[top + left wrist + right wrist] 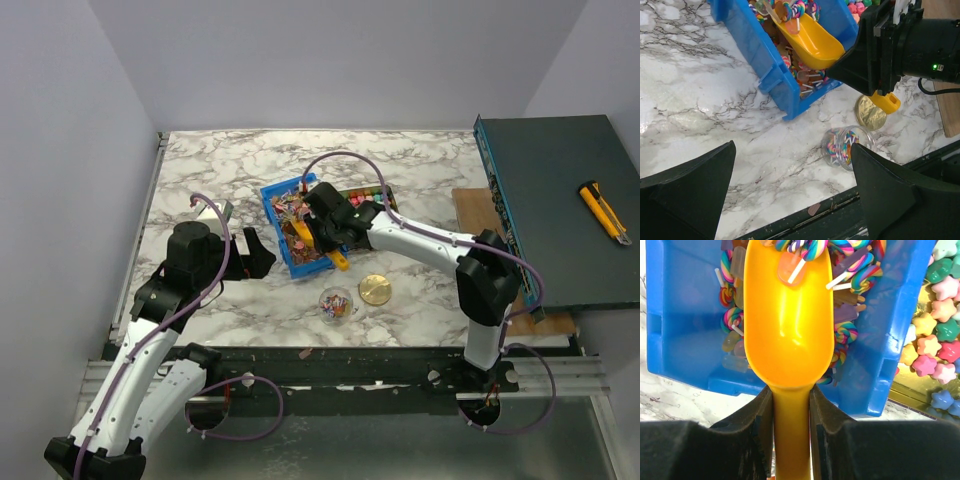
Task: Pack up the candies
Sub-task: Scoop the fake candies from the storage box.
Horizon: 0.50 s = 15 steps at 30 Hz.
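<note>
A blue bin (283, 205) holds small candies (729, 320): swirl lollipops and popsicle-shaped pieces. My right gripper (325, 232) is shut on the handle of a yellow-orange scoop (788, 330), whose bowl lies in the bin with a few lollipops at its tip. Pink, yellow, green and blue star-shaped candies (935, 345) fill a tray right of the bin. A small clear jar (335, 303) with some candies in it stands in front of the bin, and it also shows in the left wrist view (842, 146). My left gripper (258, 255) is open and empty, left of the bin.
A round gold lid (375, 290) lies right of the jar. A dark green case (555, 205) with a yellow utility knife (604, 212) stands at the right on a wooden board (472, 215). One loose pink piece (813, 209) lies at the table's front edge.
</note>
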Each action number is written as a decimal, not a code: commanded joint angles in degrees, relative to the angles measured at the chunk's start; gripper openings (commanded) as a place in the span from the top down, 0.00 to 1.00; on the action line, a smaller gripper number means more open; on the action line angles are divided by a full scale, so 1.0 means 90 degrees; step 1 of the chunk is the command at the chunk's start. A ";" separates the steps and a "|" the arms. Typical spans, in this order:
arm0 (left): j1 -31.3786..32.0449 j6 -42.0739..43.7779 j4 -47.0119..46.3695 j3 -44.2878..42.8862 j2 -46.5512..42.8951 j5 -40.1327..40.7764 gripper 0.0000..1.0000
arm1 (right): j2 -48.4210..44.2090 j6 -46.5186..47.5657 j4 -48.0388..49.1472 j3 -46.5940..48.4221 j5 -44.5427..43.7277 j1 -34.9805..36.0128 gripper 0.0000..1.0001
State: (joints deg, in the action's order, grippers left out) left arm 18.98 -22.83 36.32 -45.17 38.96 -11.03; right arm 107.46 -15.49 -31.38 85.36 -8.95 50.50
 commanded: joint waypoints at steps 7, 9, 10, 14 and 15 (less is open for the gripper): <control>-0.0068 0.0037 0.0106 0.0050 0.0044 0.0086 0.01 | -0.0606 0.0183 0.0236 -0.0404 -0.0594 0.0306 0.99; -0.0068 0.0035 0.0104 0.0048 0.0045 0.0087 0.01 | -0.0744 0.0161 0.0223 -0.0529 -0.0617 0.0353 0.99; -0.0075 0.0030 0.0106 0.0048 0.0044 0.0083 0.01 | -0.0826 0.0153 0.0216 -0.0588 -0.0614 0.0380 0.99; -0.0086 0.0027 0.0101 0.0048 0.0052 0.0083 0.01 | -0.1133 0.0140 0.0243 -0.0902 -0.0625 0.0459 0.99; -0.0083 0.0027 0.0105 0.0048 0.0054 0.0075 0.01 | -0.1208 0.0141 0.0253 -0.0985 -0.0636 0.0483 0.99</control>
State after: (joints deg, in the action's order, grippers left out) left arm 18.70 -22.83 36.34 -45.17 39.44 -11.03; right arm 100.31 -14.50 -30.46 78.78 -12.64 53.89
